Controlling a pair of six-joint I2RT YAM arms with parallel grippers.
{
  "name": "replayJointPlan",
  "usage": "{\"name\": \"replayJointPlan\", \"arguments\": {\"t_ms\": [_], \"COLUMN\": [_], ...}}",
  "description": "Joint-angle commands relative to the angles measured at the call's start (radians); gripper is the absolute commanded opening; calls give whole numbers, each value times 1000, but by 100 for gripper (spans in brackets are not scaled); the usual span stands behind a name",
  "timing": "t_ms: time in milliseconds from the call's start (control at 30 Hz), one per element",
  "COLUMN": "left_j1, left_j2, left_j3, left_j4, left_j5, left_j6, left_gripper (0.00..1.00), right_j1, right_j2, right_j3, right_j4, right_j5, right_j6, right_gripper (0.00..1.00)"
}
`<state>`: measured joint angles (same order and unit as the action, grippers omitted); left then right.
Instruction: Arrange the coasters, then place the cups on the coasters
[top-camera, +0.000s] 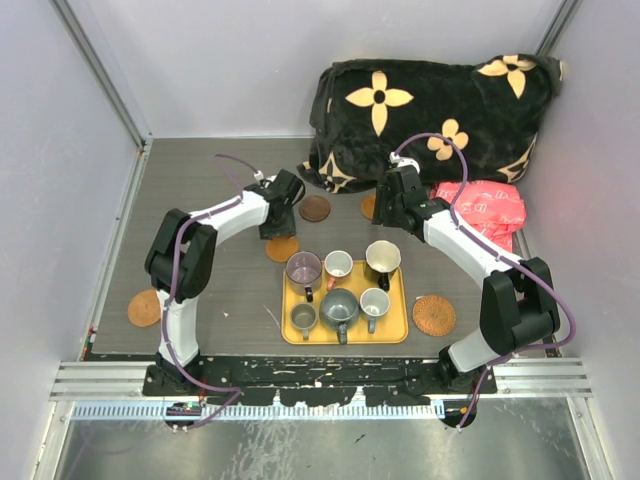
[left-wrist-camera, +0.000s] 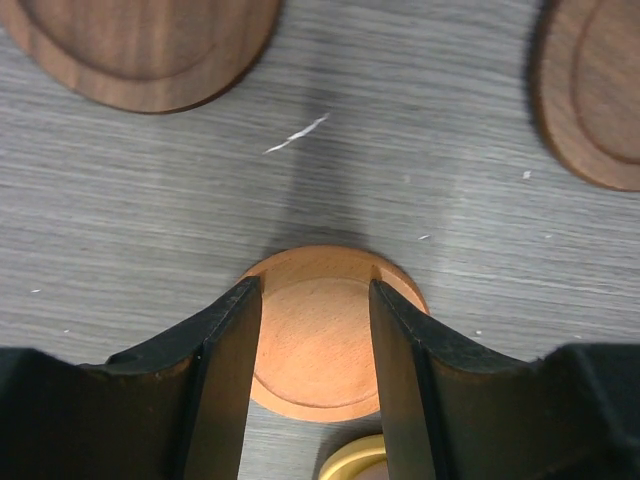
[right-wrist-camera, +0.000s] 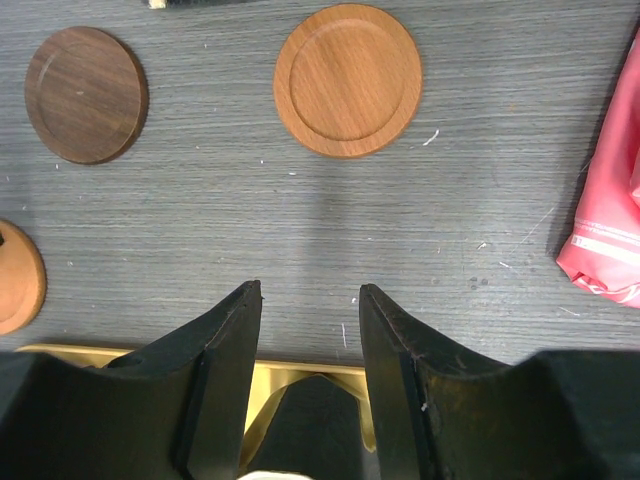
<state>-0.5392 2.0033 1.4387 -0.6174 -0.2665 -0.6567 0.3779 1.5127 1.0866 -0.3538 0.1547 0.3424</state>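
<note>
Evidently, the left gripper (left-wrist-camera: 312, 290) hovered, fingers apart, over a round orange-brown wooden coaster (left-wrist-camera: 315, 370) lying flat just beyond the far edge of the yellow rectangular tray (top-camera: 395, 335) of cups (top-camera: 339, 305). The right gripper (right-wrist-camera: 308, 292) was likewise spread and empty. A shallow pinch might let the thin disc slip.

past the yellow tray (top-camera: 398, 330), the right arm (top-camera: 445, 238) covers most of one coaster (top-camera: 367, 206). left wrist view crops two brown coasters (left-wrist-camera: 150, 50) beyond it, tray's just a sliver.

Smooth matt wood is seen in the coasters (right-wrist-camera: 347, 80), a matt grained finish on the table (right-wrist-camera: 300, 230), plush cloth in the blanket (top-camera: 430, 100), smooth plastic in the tray (top-camera: 397, 326).
</note>
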Motion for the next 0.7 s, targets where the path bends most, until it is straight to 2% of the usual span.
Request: {"name": "replayJointPlan", "arguments": {"t_ms": [0, 667], "left_j1": [-43, -120], "left_j2": [87, 150], "left_j3": [17, 100], "left_j4": [36, 13], "left_j5": [79, 100], "left_j6": [-12, -30], "left_gripper": [48, 48], "right_j1": [4, 3], "right_j2": [-22, -40], "right_j3": [48, 15], "right_j4": [13, 26], "right_j5": [15, 25], "right_j6": [-6, -5], "right_gripper": [50, 50]}}
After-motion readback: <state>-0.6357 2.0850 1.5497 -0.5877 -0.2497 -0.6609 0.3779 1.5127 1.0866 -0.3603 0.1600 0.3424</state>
